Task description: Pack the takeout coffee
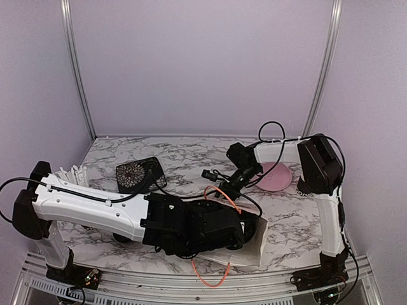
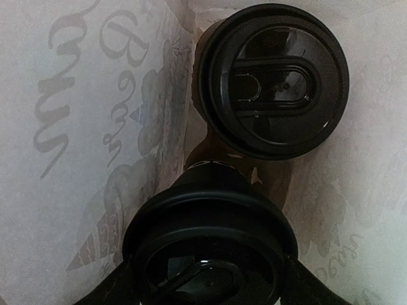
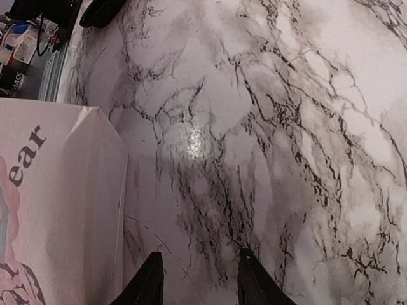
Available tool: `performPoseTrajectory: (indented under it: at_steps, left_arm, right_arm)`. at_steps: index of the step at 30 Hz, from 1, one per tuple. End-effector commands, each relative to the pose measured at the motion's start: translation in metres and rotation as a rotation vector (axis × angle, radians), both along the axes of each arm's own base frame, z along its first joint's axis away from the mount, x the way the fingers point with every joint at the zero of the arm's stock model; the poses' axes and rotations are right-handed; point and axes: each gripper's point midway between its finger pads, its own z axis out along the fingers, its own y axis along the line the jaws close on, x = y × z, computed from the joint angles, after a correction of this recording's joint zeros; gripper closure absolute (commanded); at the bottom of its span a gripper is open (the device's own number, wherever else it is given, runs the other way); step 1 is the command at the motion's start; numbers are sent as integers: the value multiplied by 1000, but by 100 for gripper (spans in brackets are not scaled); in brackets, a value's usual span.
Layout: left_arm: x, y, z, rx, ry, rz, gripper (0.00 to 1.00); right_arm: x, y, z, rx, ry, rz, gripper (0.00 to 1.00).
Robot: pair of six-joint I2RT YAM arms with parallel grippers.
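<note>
In the left wrist view I look down into a white printed paper bag [image 2: 95, 127]. Two takeout coffee cups with black lids are inside it. One cup [image 2: 273, 79] stands at the far end of the bag. The nearer cup [image 2: 210, 235] sits between my left gripper's [image 2: 210, 286] fingers [image 2: 311, 286], which press against its sides. From the top view the left gripper [image 1: 238, 232] reaches into the bag [image 1: 257, 244], which lies at the table's front. My right gripper [image 3: 200, 273] hangs open over bare marble beside the bag's wall [image 3: 57, 210], holding nothing.
A pink plate [image 1: 275, 176] lies at the back right, just behind the right gripper [image 1: 238, 181]. A black patterned box [image 1: 137, 173] and white straws [image 1: 70, 173] sit at the back left. The bag's orange handle [image 1: 210, 276] loops over the table's front edge.
</note>
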Motion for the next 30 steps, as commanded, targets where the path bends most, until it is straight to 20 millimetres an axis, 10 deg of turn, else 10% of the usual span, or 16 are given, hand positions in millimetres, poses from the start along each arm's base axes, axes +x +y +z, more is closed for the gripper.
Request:
performPoseTrajectory:
  at_steps: [1, 30]
  left_arm:
    - [9, -2, 11, -56, 0, -11, 54]
    - [19, 5, -19, -10, 17, -2, 57]
  right_arm:
    - [-3, 7, 5, 36, 20, 26, 61]
    - [-18, 16, 6, 59, 51, 79, 62]
